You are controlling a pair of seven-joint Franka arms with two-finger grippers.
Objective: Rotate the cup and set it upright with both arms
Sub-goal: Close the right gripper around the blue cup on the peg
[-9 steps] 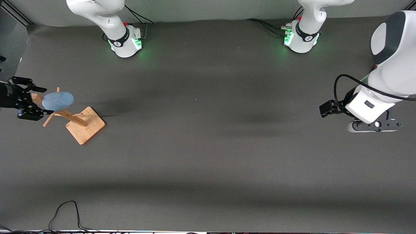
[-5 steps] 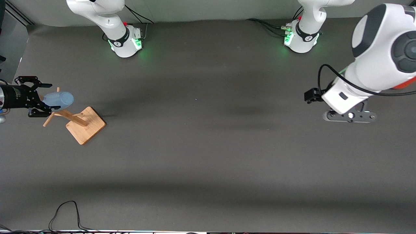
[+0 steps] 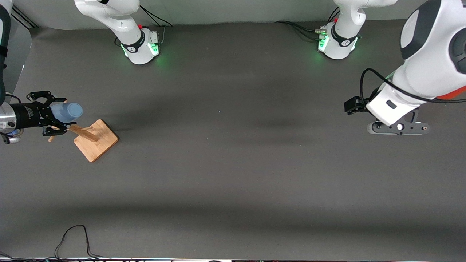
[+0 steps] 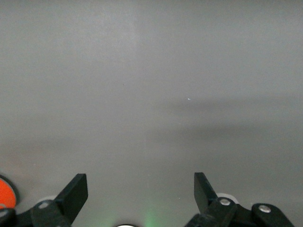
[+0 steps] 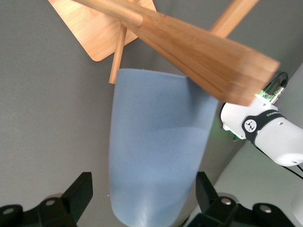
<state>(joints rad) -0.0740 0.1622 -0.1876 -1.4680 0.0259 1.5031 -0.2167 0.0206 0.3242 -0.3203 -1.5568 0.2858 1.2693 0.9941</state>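
Front view: light-blue cup hung on a peg of the wooden rack, up above the rack's base, at the right arm's end of the table. Right gripper level with the cup, fingers spread wide either side of its base end, not seen pressing on it. Left gripper well apart from the rack, over bare table at the left arm's end, arm waiting. Left wrist view: left gripper fingers spread wide, nothing between them, grey table below. Right wrist view: cup between the wide-spread fingers of the right gripper, rack post crossing above it.
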